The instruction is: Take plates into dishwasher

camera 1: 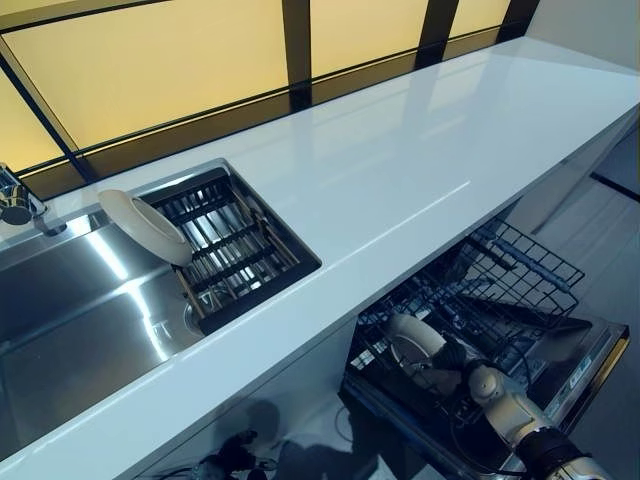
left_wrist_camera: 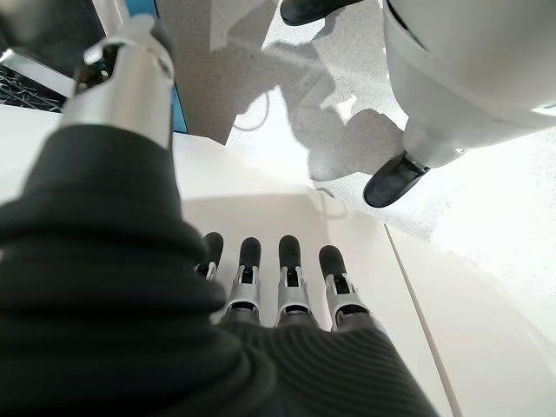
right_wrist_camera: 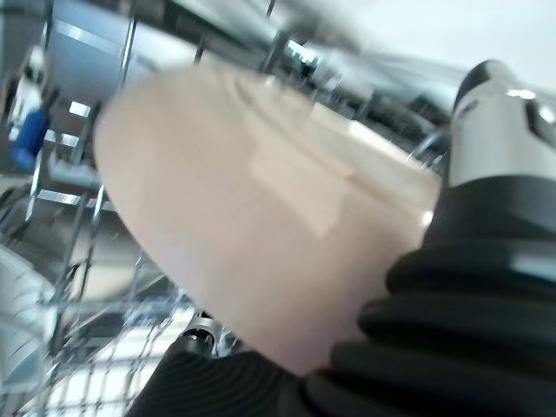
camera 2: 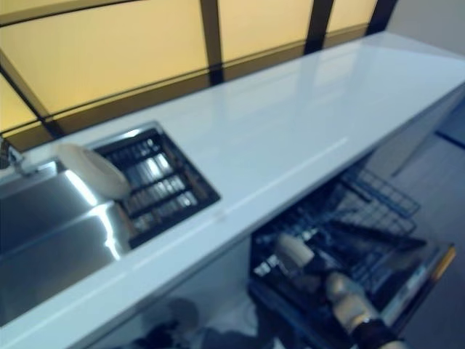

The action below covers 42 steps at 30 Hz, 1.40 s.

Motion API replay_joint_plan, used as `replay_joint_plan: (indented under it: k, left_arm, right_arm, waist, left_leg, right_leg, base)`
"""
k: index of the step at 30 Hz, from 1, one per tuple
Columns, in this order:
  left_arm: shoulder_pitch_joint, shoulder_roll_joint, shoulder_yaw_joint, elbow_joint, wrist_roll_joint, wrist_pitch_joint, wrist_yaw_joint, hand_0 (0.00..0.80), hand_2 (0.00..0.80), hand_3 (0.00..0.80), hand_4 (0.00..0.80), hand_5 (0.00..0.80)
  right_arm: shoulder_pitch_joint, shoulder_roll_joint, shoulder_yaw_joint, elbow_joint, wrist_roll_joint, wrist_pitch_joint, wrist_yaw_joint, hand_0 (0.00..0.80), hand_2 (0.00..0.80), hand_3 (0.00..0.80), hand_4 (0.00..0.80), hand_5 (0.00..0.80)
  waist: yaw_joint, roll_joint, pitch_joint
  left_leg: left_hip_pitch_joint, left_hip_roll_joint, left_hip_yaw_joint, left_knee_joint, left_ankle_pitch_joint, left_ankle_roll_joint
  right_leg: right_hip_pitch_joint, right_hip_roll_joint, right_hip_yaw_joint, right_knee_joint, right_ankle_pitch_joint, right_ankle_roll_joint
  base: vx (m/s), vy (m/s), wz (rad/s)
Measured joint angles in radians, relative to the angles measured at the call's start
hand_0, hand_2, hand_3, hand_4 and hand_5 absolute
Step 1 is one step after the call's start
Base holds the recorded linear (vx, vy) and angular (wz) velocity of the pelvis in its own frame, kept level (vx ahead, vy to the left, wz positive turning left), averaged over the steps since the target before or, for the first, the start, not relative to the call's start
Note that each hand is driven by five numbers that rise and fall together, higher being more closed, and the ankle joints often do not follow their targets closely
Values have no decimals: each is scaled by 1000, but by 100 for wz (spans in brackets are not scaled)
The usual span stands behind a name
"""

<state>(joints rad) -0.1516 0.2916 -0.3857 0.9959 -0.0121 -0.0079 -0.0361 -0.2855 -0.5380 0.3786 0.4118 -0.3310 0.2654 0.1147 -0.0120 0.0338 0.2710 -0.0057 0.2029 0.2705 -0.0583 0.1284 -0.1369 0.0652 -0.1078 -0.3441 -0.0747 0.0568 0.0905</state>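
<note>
1. R hand [camera 1: 452,356] was down in the black wire dishwasher rack [camera 1: 520,275], at about 5 o'clock in the head view, below the front edge of the long glossy white countertop [camera 1: 420,160]. Its thumb and palm were open beside a round cream plate [right_wrist_camera: 252,226]; the rest of the fingers were hidden behind the plate.
2. That plate [camera 1: 412,338] stood tilted on edge among the rack wires, near the rack's 9 o'clock side. Whether it sat in a slot: cannot tell.
3. A second round white plate [camera 1: 146,227] leaned on edge at the 9 o'clock end of the dark slatted drying tray [camera 1: 240,250] set in the stainless steel sink [camera 1: 70,320], at 9 o'clock in the head view.
4. Chrome tap [camera 1: 16,200] stood at the sink's far corner, approx 10 o'clock.
5. Countertop btwn tray and its 2 o'clock end lay bare; its front edge overhung the rack.
6. Rack was pulled out over the open dark dishwasher door [camera 1: 585,365], wires at 3 o'clock side unoccupied.
7. L hand [left_wrist_camera: 269,287] showed in its own wrist view and at the bottom edge of the head view, fingers straight, holding nothing, beside a white cabinet panel [left_wrist_camera: 261,226].
</note>
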Motion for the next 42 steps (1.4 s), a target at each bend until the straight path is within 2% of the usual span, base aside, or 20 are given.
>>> replay_joint_plan:
  k: [11, 17, 23, 35, 42]
  left_arm:
    - [-1, -1, -1, -2, 0, 3, 2, 0, 0, 0, 0, 0]
    - [-2, -4, -2, -4, 0, 3, 9, 0, 0, 0, 0, 0]
    - [-3, -13, -4, -23, 0, 4, 9, 0, 0, 0, 0, 0]
    - [2, -16, -3, -29, -1, 3, 18, 0, 0, 0, 0, 0]
    - [26, -7, 19, -29, 0, 1, 31, 0, 0, 0, 0, 0]
  right_arm:
    - [20, 10, 25, -21, 12, 11, 33, 0, 0, 0, 0, 0]
    - [28, 7, 26, -58, 20, 12, 53, 0, 0, 0, 0, 0]
    - [39, -2, 26, -103, 19, 18, 61, 0, 0, 0, 0, 0]
    - [67, 0, 7, -174, 31, 15, -16, 0, 0, 0, 0, 0]
    - [138, 0, -65, -269, 50, -6, -48, 0, 0, 0, 0, 0]
  waist:
    - [-3, 13, 20]
    - [-4, 10, 25]
    - [-6, 10, 27]
    - [-7, 9, 27]
    - [-22, -15, 43]
  left_leg:
    - [5, -1, 6, -4, 0, 0]
    - [12, -1, 30, -18, 0, 0]
    - [12, -1, 32, -19, 0, 0]
    - [19, -1, 38, -19, 0, 0]
    - [42, 0, 58, -25, -3, -3]
  right_leg:
    - [-2, -1, 7, -3, 1, -1]
    - [-18, -1, 26, -3, 2, 0]
    - [-18, 0, 28, -4, 3, -1]
    - [-14, 0, 32, -3, 3, 0]
    - [2, 1, 37, -8, 3, 1]
  base:
    - [-13, 13, -2]
    - [-27, 7, -10]
    - [-3, 1, -1]
    - [-1, 0, -1]
    - [13, -16, -2]
